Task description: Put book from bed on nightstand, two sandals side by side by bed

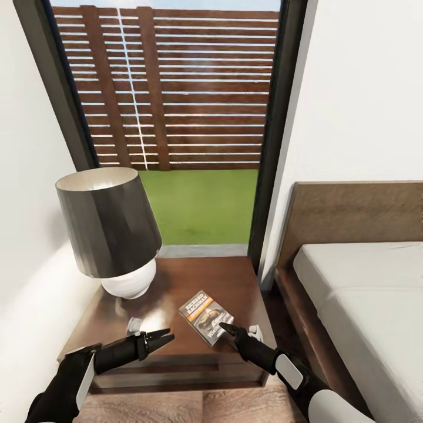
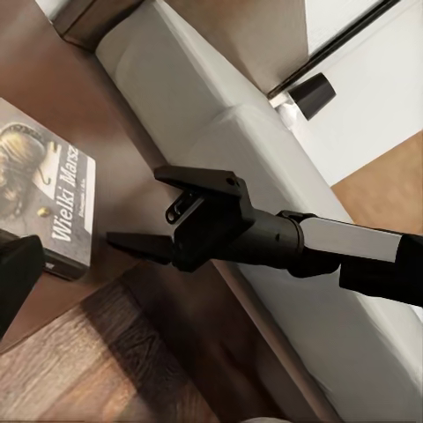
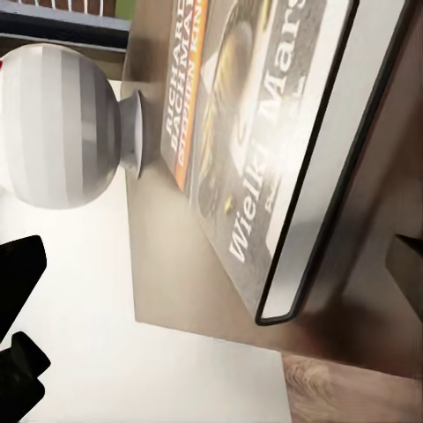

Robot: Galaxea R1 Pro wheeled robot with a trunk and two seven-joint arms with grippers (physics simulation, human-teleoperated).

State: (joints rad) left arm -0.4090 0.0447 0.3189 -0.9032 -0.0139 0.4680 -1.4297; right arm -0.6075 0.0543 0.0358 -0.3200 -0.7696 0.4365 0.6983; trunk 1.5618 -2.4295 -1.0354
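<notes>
Down at the lower left of the head view we see our left gripper (image 1: 166,337), its jaws open and holding nothing, hovering over the front of the nightstand (image 1: 235,282). Above it, at mid-left, a lamp (image 1: 108,226) with a dark shade and round white base stands on the nightstand's back left corner. Moving to the centre, the book (image 1: 204,314) lies flat on the dark wood, turned at an angle, near the front edge. In the right wrist view its cover (image 3: 238,132) reads "Richard Bachman" above an orange band, with the lamp base (image 3: 57,128) beyond it. Just right of the book, our right gripper (image 1: 226,329) has its tips at the book's lower right corner; whether they touch it we cannot tell, nor how wide those jaws are. Behind, the window (image 1: 176,88) shows the slatted fence and lawn. Far right, the bed (image 1: 376,294) with its pale mattress and brown headboard sits beside the nightstand.
</notes>
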